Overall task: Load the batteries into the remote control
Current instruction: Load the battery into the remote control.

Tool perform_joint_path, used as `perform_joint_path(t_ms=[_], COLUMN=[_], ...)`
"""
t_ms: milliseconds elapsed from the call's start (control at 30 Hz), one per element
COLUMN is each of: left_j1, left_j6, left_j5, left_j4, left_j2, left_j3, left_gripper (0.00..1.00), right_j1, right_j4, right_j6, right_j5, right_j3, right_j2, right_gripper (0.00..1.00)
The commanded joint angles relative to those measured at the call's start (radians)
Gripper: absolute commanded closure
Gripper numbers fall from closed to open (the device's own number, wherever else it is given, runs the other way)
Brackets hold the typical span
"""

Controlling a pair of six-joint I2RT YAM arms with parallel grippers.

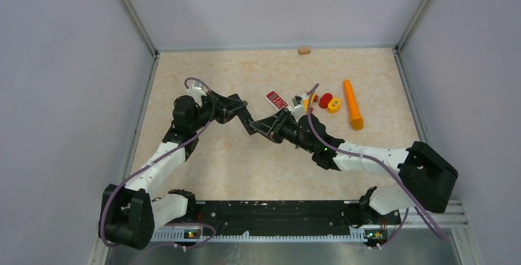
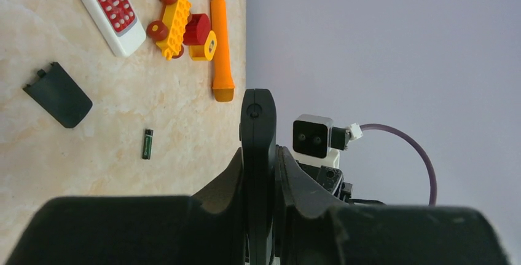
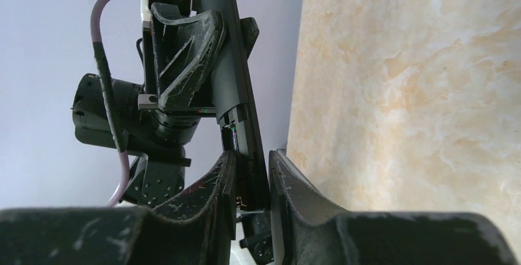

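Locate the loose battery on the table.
Left wrist view: the battery lies flat on the table, left of centre, just right of the black cover and below the yellow toy.

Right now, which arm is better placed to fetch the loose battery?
Probably right. The left gripper is shut on the black remote; the right gripper flanks it, grip unclear, and could leave for the battery.

No legible text — none anywhere
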Motion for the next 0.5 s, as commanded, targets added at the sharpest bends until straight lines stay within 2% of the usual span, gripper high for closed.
perform_joint_path(t_ms=[0, 133, 167, 300, 400, 467], left_j1=[-0.021, -0.013, -0.009, 0.005, 0.007, 0.007], left_j6=[0.051, 0.175, 0.205, 0.315, 0.347, 0.379], left_j5=[0.095, 0.083, 0.081, 0.084, 0.088, 0.096], left_j4=[0.078, 0.004, -0.005, 0.011, 0.078, 0.119], left_j2=[-0.082, -0.098, -0.100, -0.110, -0.117, -0.122], left_j3=[0.023, 0.048, 0.050, 0.043, 0.034, 0.036], left_gripper=[1.00, 1.00, 1.00, 1.00, 1.00, 1.00], right_j1=[0.002, -0.008, -0.012, -0.037, -0.046, -0.050], right_j4=[0.086, 0.149, 0.162, 0.258, 0.359, 0.369], right_j6=[0.010, -0.009, -0.015, -0.086, -0.167, -0.214], right_j5=[-0.016, -0.025, -0.028, -0.070, -0.141, -0.160], right_j3=[-0.027, -0.080, -0.148, -0.151, -0.187, -0.200], right_j2=[0.042, 0.014, 0.000, -0.075, -0.139, -0.186], right_gripper=[0.77, 0.58, 0.53, 0.34, 0.27, 0.25])
